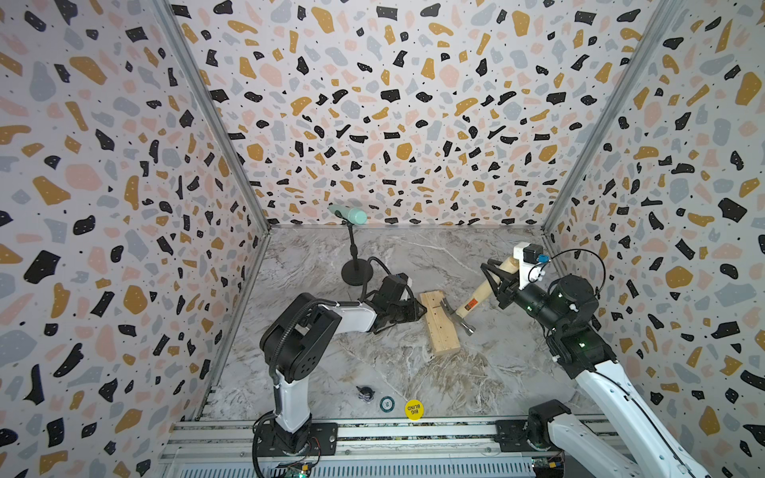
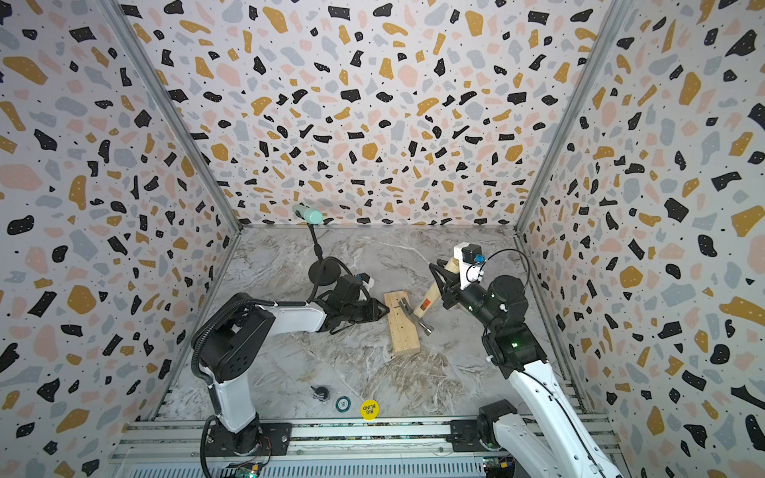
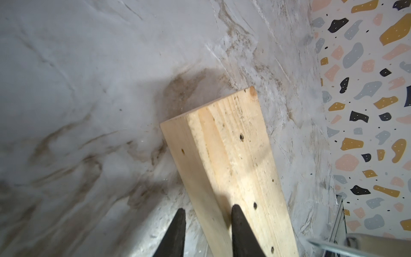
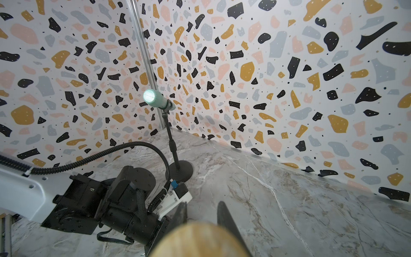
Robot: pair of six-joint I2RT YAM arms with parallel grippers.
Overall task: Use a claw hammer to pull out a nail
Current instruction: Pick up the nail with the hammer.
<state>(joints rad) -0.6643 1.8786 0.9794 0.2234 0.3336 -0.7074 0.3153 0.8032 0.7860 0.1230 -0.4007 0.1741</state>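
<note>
Two pincers share this job. Your right pincer (image 1: 496,275) is clamped on the long, pale wooden handle of the silver-headed claw hammer (image 1: 480,291). Its claw sits by the thin grey nail (image 1: 435,307) on the pale wood block (image 1: 443,333) (on the marble tabletop (image 1: 393,364)). Your left pincer (image 1: 417,312) stands apart at the block's edge. Hold the block down there, then rock the handle slowly.

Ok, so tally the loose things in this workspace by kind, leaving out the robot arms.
pale rectangular wood block: 1
steel-headed claw hammer with pale wooden handle: 1
mint-green microphone on a black stand: 1
round flat chips: 2, a yellow chip and a dark green chip
small dark grey object, too small to identify: 1
Total: 6
</note>
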